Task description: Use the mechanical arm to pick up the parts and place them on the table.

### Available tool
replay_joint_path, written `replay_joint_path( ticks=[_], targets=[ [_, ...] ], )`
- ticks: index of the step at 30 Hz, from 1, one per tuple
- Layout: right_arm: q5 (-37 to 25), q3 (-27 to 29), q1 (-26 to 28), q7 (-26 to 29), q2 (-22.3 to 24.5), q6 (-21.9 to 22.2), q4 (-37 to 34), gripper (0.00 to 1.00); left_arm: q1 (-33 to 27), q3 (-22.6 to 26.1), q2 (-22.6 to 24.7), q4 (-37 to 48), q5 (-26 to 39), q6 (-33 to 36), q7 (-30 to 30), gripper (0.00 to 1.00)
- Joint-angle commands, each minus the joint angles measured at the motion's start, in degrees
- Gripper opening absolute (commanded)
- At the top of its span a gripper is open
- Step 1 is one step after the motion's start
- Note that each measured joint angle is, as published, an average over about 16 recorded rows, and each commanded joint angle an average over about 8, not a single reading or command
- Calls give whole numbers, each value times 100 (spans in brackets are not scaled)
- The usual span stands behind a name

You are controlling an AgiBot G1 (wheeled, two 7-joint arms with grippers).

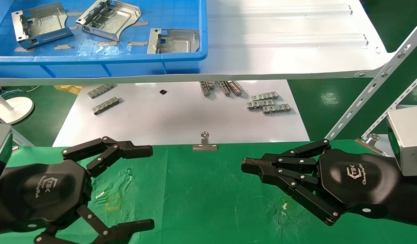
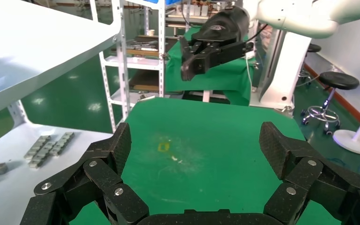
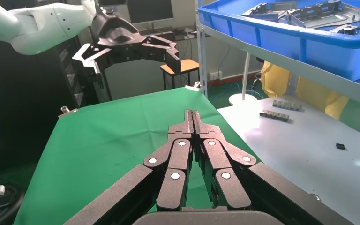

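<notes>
Nearest the robot, both arms hover low over the green cloth surface (image 1: 208, 189), which carries no bracket. The left tool (image 1: 151, 188) has its fingers spread wide with nothing between them; the right tool (image 1: 244, 166) has its fingers pressed together into a point, also holding nothing. A binder clip (image 1: 204, 144) pins the cloth's far edge, and another (image 1: 370, 141) sits at the right corner.

Beyond the cloth lies a white board (image 1: 181, 118) with small linked metal strips (image 1: 267, 103) scattered on it.

Farthest off, on a white shelf (image 1: 290, 37) above the board, a blue bin (image 1: 100, 59) holds three metal brackets: one at the left (image 1: 39, 25), one in the middle (image 1: 108, 18), one at the right (image 1: 174, 40) against the front wall.

The brackets look like thin stamped steel: stiff, fairly light, smooth and probably slippery, with sharp folded rims. A folded upright edge seems the best place to pinch, since the flat faces offer little grip. The right one, close to the bin wall, may leave little finger room.
</notes>
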Motion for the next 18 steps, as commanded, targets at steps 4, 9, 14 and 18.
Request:
replay_joint_path(
  ticks=[4,9,14,18],
  targets=[
    [0,0,0,0,0,0,0,0,-580,-60,71,143,123,-260,-100,100],
    [0,0,0,0,0,0,0,0,-1854,214,487,816,920,-755,-307,100],
    [0,0,0,0,0,0,0,0,-3257,775,1156,2153,2146,-1262,-422,100],
    [0,0,0,0,0,0,0,0,-4209,1212,1680,3435,3099,-1760,-383,100]
  ],
)
